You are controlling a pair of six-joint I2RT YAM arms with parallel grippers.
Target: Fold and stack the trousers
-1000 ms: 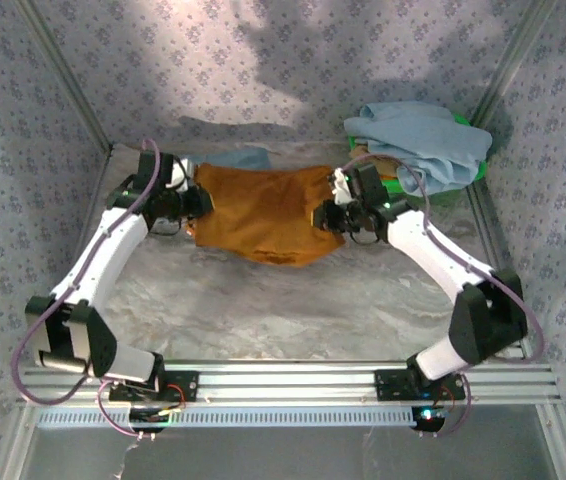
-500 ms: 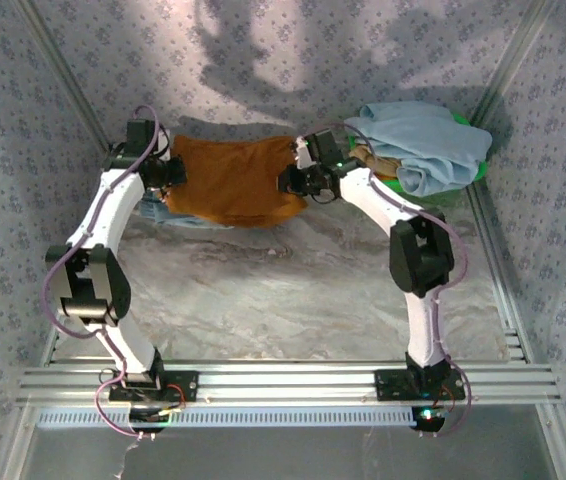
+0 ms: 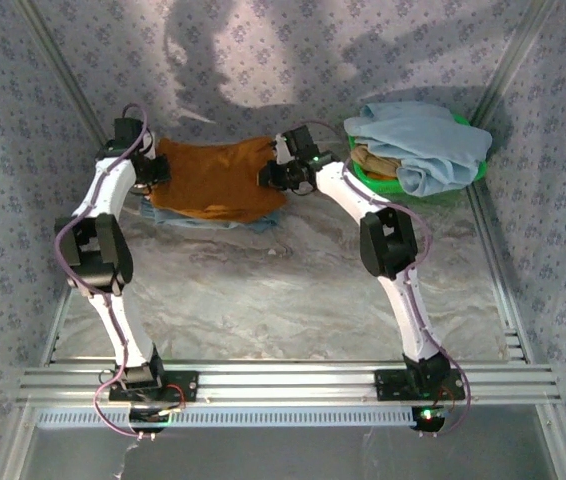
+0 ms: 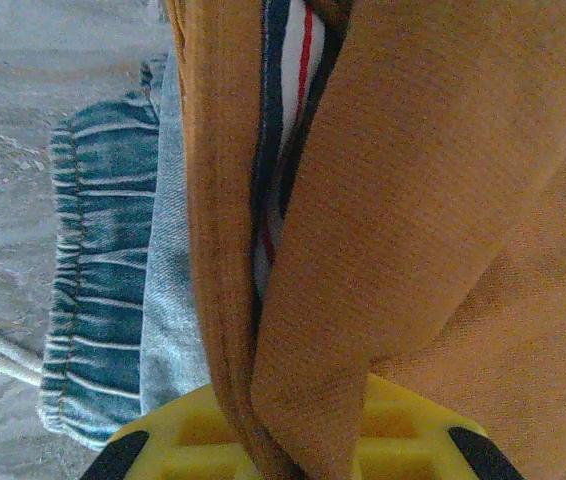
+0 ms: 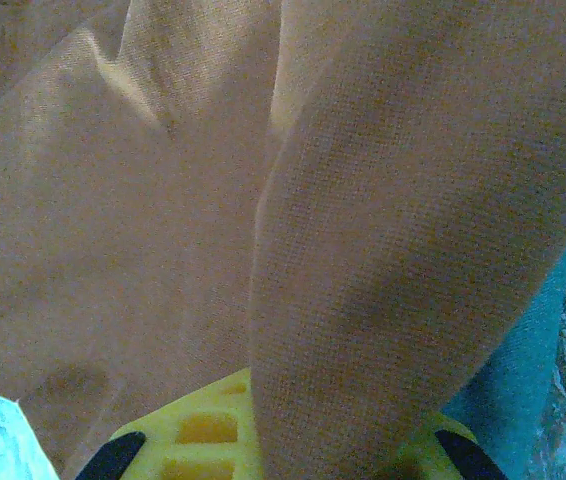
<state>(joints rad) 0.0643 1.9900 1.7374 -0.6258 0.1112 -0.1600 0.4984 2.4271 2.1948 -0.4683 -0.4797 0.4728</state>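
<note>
**Folded trousers slung between both jaws, over the denim pair**

The trousers [image 3: 213,180] hang as a folded rust-orange bundle at the far left of the worktop [image 3: 293,290]. Its long axis runs left to right, from one arm to the other. The left jaws are clenched on its left end and the right jaws on its right end. In each wrist view the cloth rises straight out of the grip against a yellow pad [image 4: 193,430], so neither arm is the nearer one — each already has its own end.

What the next move depends on lies below the bundle. The faded denim pair [image 3: 178,215] is flat on the worktop, and its near edge and left corner peek out from under the orange cloth. From the left wrist its gathered hem [image 4: 103,290] sits just beside the hanging fold, on the left. A striped lining [image 4: 283,100] shows inside that fold.

Judging by this, the bundle is roughly over the stack spot, lying slightly to the far side of it. How much of the cloth already touches the denim cannot be told. The pale blue garment [image 3: 423,145] in the green basket [image 3: 388,185] sits well apart to the right.
</note>
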